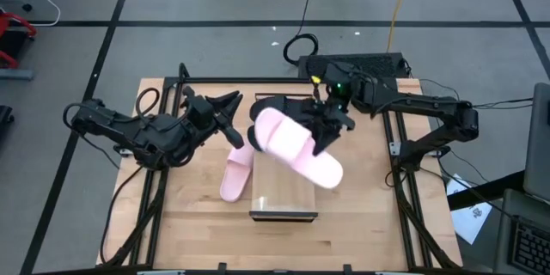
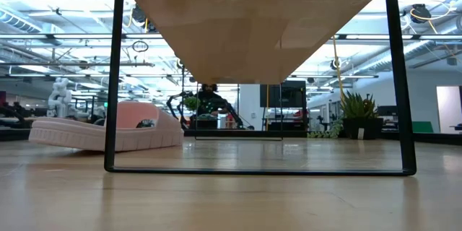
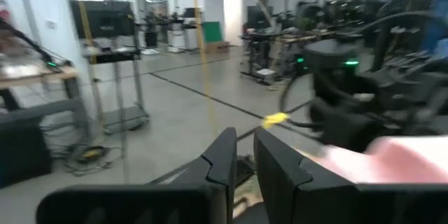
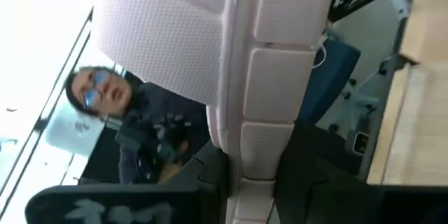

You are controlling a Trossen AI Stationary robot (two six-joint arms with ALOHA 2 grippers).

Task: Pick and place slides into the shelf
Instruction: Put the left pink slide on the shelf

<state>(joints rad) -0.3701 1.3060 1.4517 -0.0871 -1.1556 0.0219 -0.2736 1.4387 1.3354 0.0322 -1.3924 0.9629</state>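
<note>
My right gripper (image 1: 325,131) is shut on a pale pink slide (image 1: 296,148), which hangs over the far part of the light-wood shelf (image 1: 284,196). A second pink slide (image 1: 236,176) lies on its sole on the table left of the shelf; it also shows in the low view (image 2: 108,131). Something black (image 1: 279,103) shows at the shelf's far end, half hidden by the held slide. My left gripper (image 1: 230,112) hovers left of the held slide with its fingers (image 3: 224,157) nearly together and nothing between them. My right gripper pinches the pink slide between its two fingers, on a long ridge of pale material (image 4: 245,161) that runs away along the fingers. The fingers come level from the table's right. The slide is lifted clear of shelf and table, lying slantwise across the shelf.
The shelf's dark metal frame (image 2: 112,79) stands near the table's front edge, its panel (image 2: 253,29) raised above the tabletop. Black rails (image 1: 404,189) run along both sides of the table. A person (image 4: 105,91) shows beyond the table in the right wrist view.
</note>
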